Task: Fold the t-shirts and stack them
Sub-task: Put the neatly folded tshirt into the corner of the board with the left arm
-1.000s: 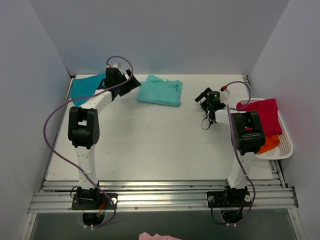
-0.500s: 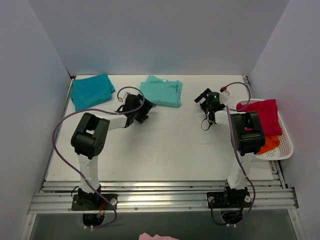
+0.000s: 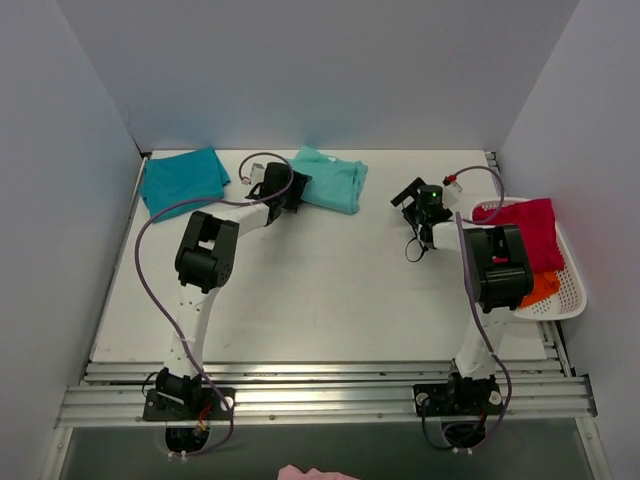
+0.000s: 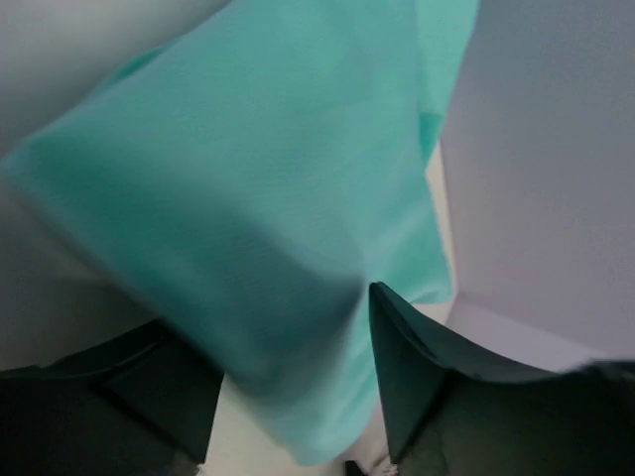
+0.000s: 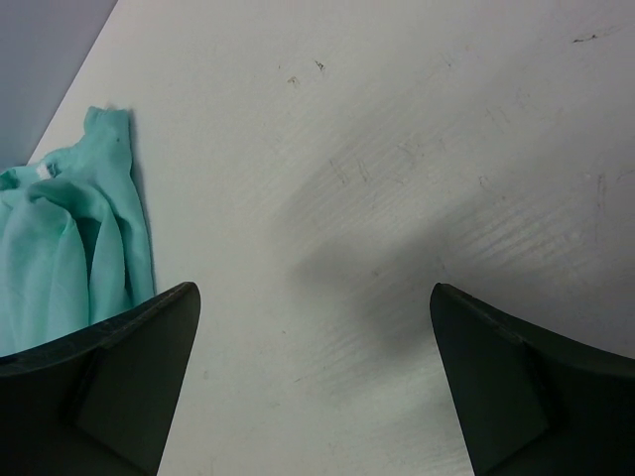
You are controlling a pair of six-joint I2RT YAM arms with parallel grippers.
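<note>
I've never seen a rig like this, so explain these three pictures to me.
Two white robot arms are bolted at the near edge of a table. The wide picture looks down from above; the other two come from a camera on each wrist, dark fingers at the bottom. On the table lie a mint-green t-shirt and a teal-blue t-shirt; a white basket at the right holds a red cloth and an orange cloth. The left gripper is closing on the mint shirt's edge, cloth between its fingers. The right gripper is open over bare table. It holds nothing.
</note>
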